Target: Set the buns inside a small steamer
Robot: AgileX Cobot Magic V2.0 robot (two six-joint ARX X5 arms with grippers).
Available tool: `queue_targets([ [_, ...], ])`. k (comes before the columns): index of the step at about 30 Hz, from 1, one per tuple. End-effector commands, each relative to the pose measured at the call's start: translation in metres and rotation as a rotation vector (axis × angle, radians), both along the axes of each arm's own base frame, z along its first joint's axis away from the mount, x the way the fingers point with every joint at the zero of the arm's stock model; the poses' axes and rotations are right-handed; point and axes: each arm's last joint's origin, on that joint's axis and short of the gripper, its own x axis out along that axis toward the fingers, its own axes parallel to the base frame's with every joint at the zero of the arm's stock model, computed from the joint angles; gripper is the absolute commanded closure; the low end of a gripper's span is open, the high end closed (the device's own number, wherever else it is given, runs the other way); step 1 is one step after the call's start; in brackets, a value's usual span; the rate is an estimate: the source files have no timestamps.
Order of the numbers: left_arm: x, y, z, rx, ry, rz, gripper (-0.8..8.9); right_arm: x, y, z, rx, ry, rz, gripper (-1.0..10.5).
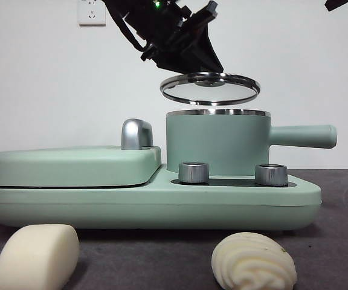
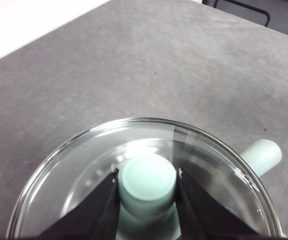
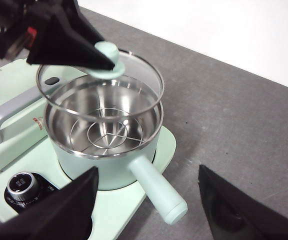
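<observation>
The small steamer is a mint-green pot with a steel rim and a long side handle, standing uncovered on its base. My left gripper is shut on the green knob of the glass lid and holds the lid, slightly tilted, a little above the pot. Inside the steamer only a steel rack shows. Two buns lie on the table in front: a smooth one at the left and a swirled one at the right. My right gripper hangs open, high, off the pot's handle side.
A flat mint-green grill plate with a chrome handle fills the left of the base. Two steel dials sit on the base in front of the pot. Dark grey table stretches beyond the pot handle.
</observation>
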Motion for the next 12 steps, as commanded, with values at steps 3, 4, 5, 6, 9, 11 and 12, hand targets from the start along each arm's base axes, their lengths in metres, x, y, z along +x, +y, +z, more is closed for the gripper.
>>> queue_targets([
  [3,-0.001,0.013,0.018,-0.003,-0.007,0.022,8.03,0.0,0.001,0.005,0.013,-0.011,0.001,6.3],
  [4,-0.002,0.017,0.021,0.001,-0.001,0.029,8.03,0.0,0.001,0.005,0.013,-0.011,0.001,6.3],
  [5,-0.003,0.022,0.024,0.007,0.007,0.037,8.03,0.0,0.001,0.005,0.015,-0.01,0.0,6.3],
  [6,-0.005,0.028,0.028,0.011,0.015,0.048,8.03,0.0,0.001,0.005,0.019,-0.008,-0.001,6.3],
  [9,-0.01,0.047,0.04,0.019,0.029,0.082,8.02,0.0,0.001,0.005,0.019,-0.007,-0.001,6.3],
  [11,-0.015,0.059,0.048,0.024,0.036,0.105,8.02,0.0,0.001,0.005,0.019,-0.007,-0.001,6.3],
  [12,-0.017,0.066,0.052,0.025,0.039,0.118,8.02,0.0,0.001,0.005,0.019,-0.007,0.0,6.3],
])
